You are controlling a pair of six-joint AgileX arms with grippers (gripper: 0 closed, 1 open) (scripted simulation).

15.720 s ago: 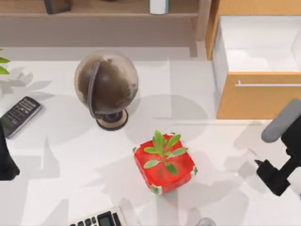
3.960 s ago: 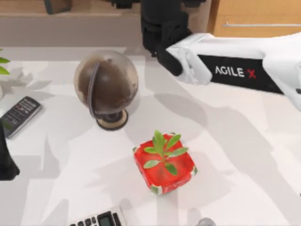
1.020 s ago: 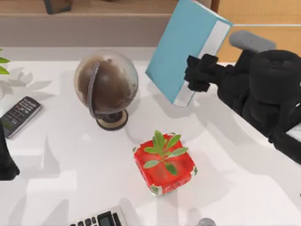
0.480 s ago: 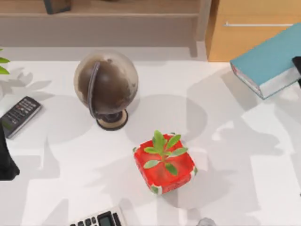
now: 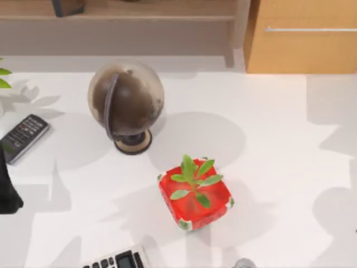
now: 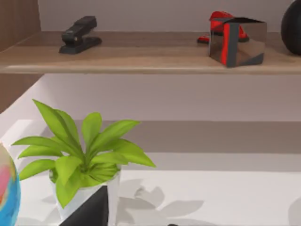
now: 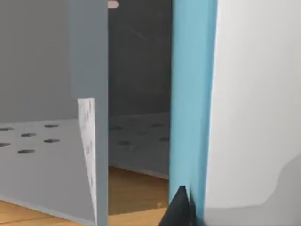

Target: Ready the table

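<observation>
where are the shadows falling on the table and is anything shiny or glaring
Top view: soft grey shadows lie on the plain white tabletop beside the dark brown globe and the red square plant pot, with bigger ones along the right edge. Left wrist view: the mirrored red-striped cube on the wooden shelf reflects light; no harsh glare.

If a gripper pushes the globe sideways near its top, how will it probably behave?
The globe would probably tip rather than slide: its big sphere sits on a much narrower round foot. Once over, the sphere would likely roll on the smooth white table. A push low on the foot seems safer.
</observation>
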